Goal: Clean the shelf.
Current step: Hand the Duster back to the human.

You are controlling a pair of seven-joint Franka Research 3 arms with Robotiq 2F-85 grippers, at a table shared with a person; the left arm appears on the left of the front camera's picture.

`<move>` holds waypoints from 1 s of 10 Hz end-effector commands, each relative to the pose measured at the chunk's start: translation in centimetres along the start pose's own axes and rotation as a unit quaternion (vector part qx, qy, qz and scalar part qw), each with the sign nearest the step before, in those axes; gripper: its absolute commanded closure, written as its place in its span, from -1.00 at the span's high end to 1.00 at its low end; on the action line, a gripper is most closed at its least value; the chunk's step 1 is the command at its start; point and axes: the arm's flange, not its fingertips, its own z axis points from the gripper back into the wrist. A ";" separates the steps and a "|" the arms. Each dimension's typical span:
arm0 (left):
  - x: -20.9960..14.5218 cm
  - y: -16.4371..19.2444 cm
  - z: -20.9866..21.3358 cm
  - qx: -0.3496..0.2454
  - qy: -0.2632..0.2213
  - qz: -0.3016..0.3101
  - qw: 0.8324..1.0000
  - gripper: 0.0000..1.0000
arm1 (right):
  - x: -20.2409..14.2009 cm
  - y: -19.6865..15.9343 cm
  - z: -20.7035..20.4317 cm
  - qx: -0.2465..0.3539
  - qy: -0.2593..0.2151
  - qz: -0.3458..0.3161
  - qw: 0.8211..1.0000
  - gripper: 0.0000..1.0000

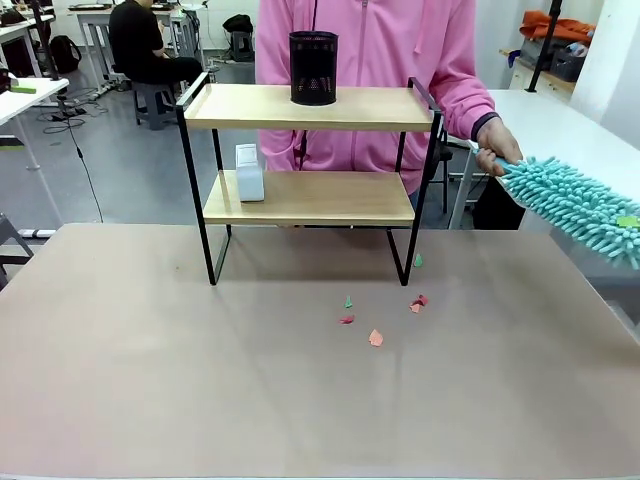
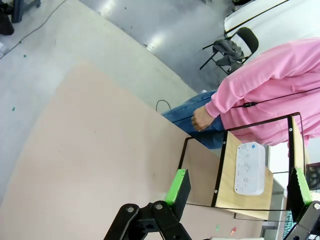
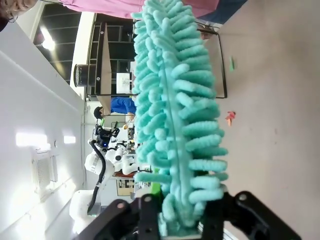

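scraps of paper (image 1: 375, 338), red, orange and green, lie on the tabletop (image 1: 200, 380) just in front of the shelf's right legs, a little right of the middle. one more green bit (image 1: 418, 261) sits beside the right rear leg. the shelf (image 1: 310, 195) stands at the far edge of the tabletop, near its middle. on its lower board, at the left end, stands a small white box (image 1: 249, 172); on the top board, about midway, stands a black mesh cup (image 1: 313, 68).

in the left wrist view the left gripper (image 2: 239, 187) hangs over the tabletop with its green-padded fingers (image 2: 176, 187) spread wide, nothing between them; the shelf shows beyond, turned sideways, with the white box on its board.

in the right wrist view the right gripper (image 3: 181, 220) is clenched on the near end of a teal fluffy duster (image 3: 175, 110), which stretches away from it toward the shelf. in the front view the same duster comes in past the right edge of the tabletop, and the person's hand (image 1: 497, 148) holds its far end, to the right of the shelf's top board.

behind the shelf stands the person in a pink top (image 1: 370, 60), at the far side of the table.
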 end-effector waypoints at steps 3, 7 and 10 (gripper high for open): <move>-0.1 0.1 0.0 0.000 0.000 -0.002 1.000 1.00 | -0.4 1.2 0.3 0.027 0.002 0.013 1.000 0.90; -0.1 0.1 0.0 0.000 0.000 -0.002 1.000 1.00 | -2.6 6.0 2.4 0.077 0.024 0.054 0.995 1.00; -2.2 -1.1 0.1 -0.047 0.072 0.001 0.996 1.00 | -5.9 11.7 1.6 0.088 0.074 0.099 0.988 1.00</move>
